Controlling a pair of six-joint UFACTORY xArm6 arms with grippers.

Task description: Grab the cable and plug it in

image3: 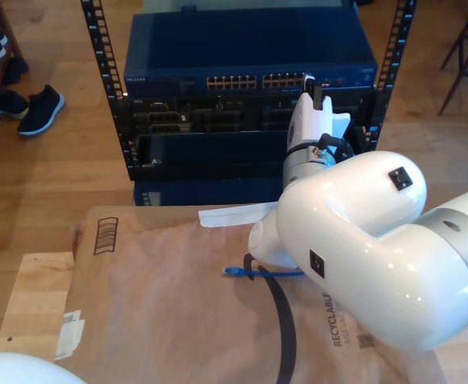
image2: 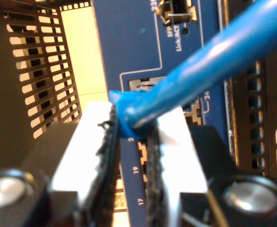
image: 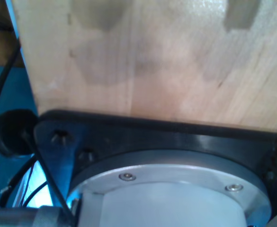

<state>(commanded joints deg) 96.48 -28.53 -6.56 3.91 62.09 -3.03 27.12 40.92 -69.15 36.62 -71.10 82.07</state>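
Note:
The cable (image2: 209,61) is thin and bright blue, and it runs out slantwise from between my second gripper's (image2: 131,125) black pads (image2: 107,156). That gripper is shut on the cable just behind its blue-booted plug (image2: 121,104). The plug's tip is at a port opening (image2: 145,84) in the blue network switch (image2: 129,42); I cannot tell whether it is seated. In the exterior view my second gripper (image3: 312,86) reaches to the switch's port row (image3: 282,81) in the rack. The cable's other plug (image3: 232,272) lies on the brown paper.
The black rack (image3: 250,120) stands on the wooden floor beyond the table. Brown paper (image3: 162,304) covers the wooden table (image3: 30,304). Shoes (image3: 38,108) sit at the exterior view's left. A wooden board (image: 152,61) and a black-and-silver round base (image: 176,175) appear in the first wrist view.

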